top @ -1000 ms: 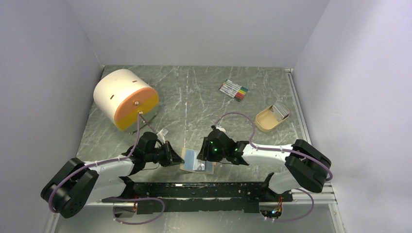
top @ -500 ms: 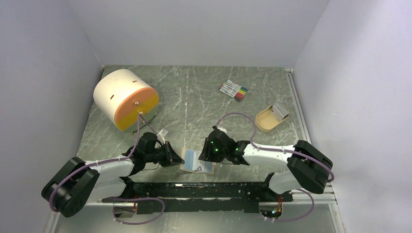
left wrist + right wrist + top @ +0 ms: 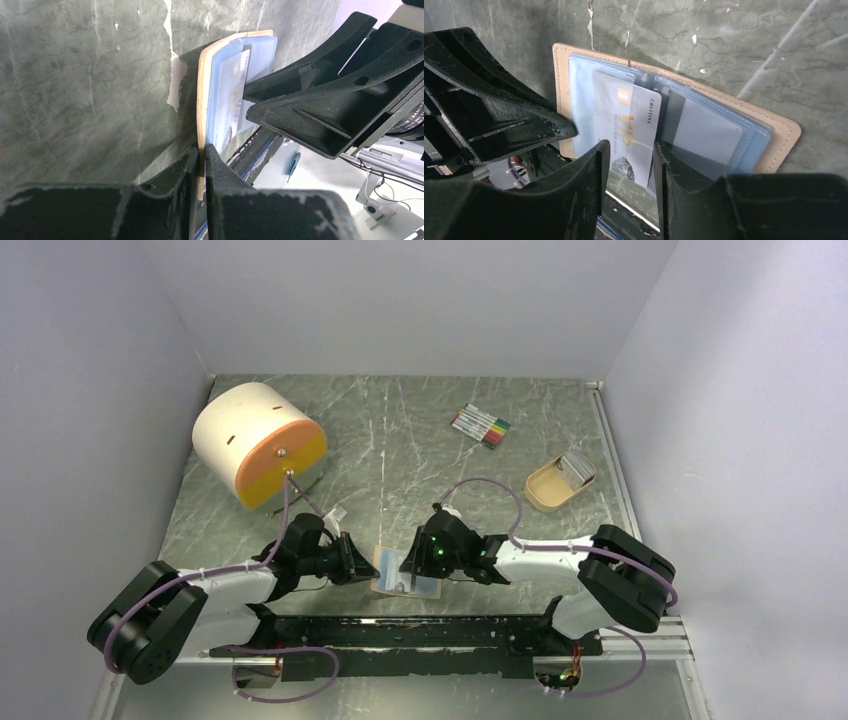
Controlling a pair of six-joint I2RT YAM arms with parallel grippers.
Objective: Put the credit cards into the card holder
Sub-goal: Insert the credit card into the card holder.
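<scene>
The tan card holder (image 3: 392, 585) lies open near the table's front edge, blue-clear sleeves up. My left gripper (image 3: 367, 566) is shut on its left tan edge (image 3: 202, 125), one finger each side. A whitish card marked VIP (image 3: 626, 127) sits partly inside a sleeve, its near end sticking out. My right gripper (image 3: 630, 148) is open, its fingers either side of that card's near end, over the holder's middle. In the top view the right gripper (image 3: 413, 562) covers the holder's right half. More credit cards (image 3: 577, 467) stand in the tan tray.
The tan open-topped tray (image 3: 545, 492) is at the right. A bundle of marker pens (image 3: 481, 426) lies at the back. A white and orange drum (image 3: 258, 443) stands at the left. The black base rail (image 3: 420, 632) runs just in front of the holder's near edge.
My right gripper has shifted slightly left over the holder. The left gripper keeps its hold and has not moved.
</scene>
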